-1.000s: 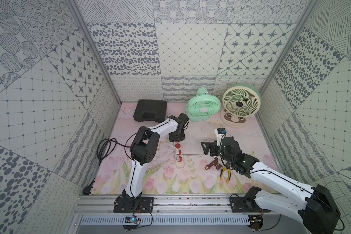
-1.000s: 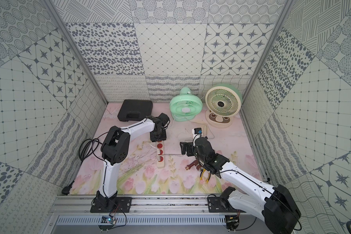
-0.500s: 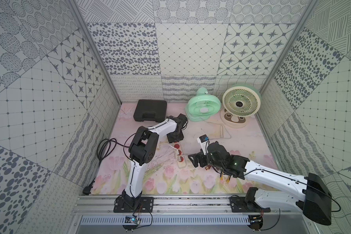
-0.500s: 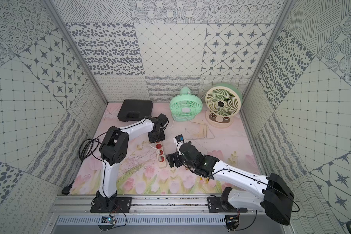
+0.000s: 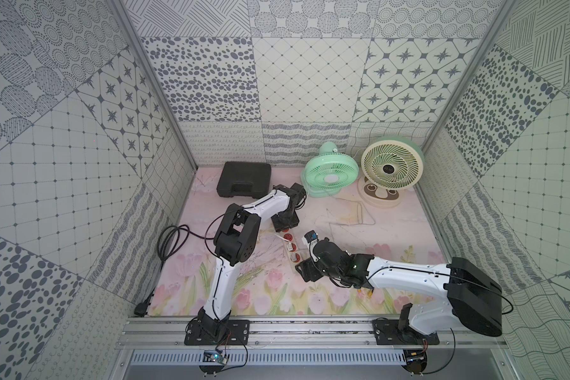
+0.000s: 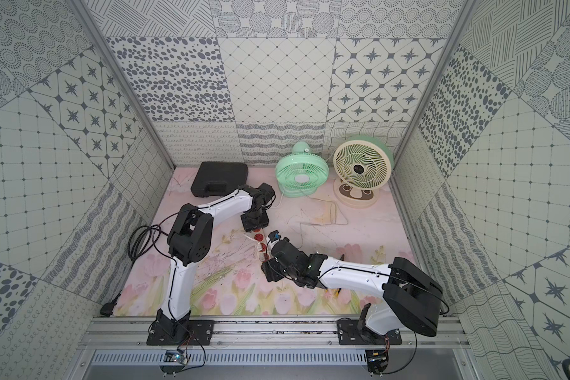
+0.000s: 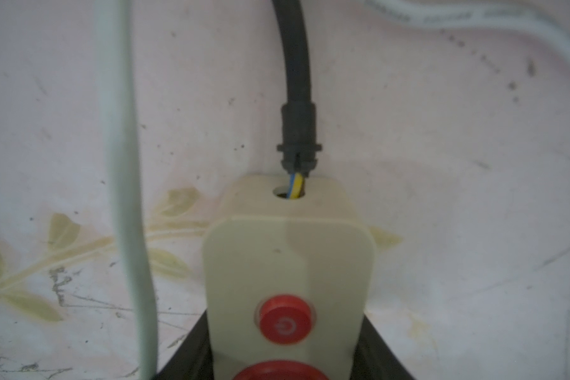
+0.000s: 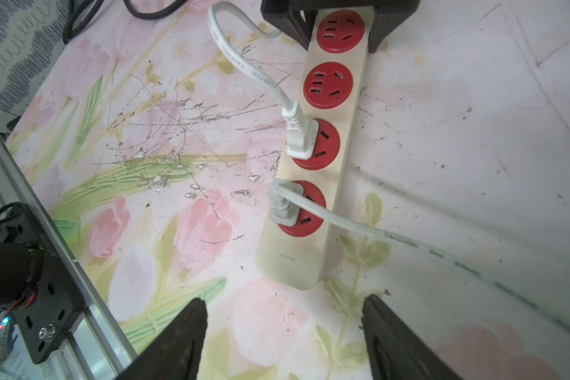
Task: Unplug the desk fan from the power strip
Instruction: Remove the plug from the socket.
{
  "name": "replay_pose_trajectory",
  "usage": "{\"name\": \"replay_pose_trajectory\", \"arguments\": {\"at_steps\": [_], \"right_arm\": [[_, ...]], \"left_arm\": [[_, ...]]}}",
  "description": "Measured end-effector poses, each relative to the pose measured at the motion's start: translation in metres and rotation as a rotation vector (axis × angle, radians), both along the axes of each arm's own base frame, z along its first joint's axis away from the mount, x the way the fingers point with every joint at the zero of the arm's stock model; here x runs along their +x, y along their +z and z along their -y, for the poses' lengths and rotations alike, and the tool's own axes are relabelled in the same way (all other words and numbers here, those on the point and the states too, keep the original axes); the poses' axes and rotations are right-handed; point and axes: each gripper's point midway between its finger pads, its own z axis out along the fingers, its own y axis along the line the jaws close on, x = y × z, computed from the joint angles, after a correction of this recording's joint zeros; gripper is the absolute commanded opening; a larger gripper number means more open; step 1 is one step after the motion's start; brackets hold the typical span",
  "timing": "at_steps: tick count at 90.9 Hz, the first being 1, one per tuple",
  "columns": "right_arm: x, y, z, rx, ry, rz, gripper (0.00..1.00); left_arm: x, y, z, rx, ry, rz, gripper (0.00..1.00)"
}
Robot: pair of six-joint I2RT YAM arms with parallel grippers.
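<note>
The power strip [image 8: 323, 154] lies left of centre on the flowered mat [image 8: 185, 138], running from far to near. Its far end, by the red button [image 7: 284, 319] and the black cord [image 7: 293, 65], is clamped between the closed jaws of the left gripper [image 5: 286, 226]. This is judged to be a hold-down, so that the bar is not dragged along when a plug is pulled. The right gripper [image 8: 285, 301] is held just beyond the near end, its jaws spread wide with nothing between them, and is aimed along the bar at the two occupied sockets.

The strip is a smooth cream plastic bar with rounded corners and four round red sockets. A white plug [image 8: 298, 138] is seated in the third socket from the far end, and a greyer plug [image 8: 282, 205] in the nearest. Both are small and carry flat pale cords. Which plug belongs to the green fan [image 5: 331, 176] and which to the cream fan [image 5: 392, 166], both at the far right, cannot be traced.
</note>
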Motion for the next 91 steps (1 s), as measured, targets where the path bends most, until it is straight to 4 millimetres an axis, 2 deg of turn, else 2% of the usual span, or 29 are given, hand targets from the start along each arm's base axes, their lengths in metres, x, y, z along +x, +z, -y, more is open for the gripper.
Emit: {"name": "replay_pose_trajectory", "arguments": {"at_steps": [21,42,69,91], "right_arm": [[0.009,-0.011,-0.017,-0.019,0.001,-0.015,0.59],[0.021,-0.015,-0.030,-0.035,-0.016,-0.002,0.55],[0.035,-0.023,-0.036,-0.081,-0.050,0.024,0.45],[0.039,-0.031,-0.035,-0.122,-0.060,0.023,0.33]], "left_arm": [[0.000,0.000,0.000,0.001,-0.001,-0.001,0.00],[-0.001,-0.002,-0.001,-0.002,-0.002,0.004,0.00],[-0.001,-0.003,0.000,-0.011,-0.004,0.016,0.00],[-0.001,-0.003,-0.001,-0.013,-0.004,0.019,0.00]]}}
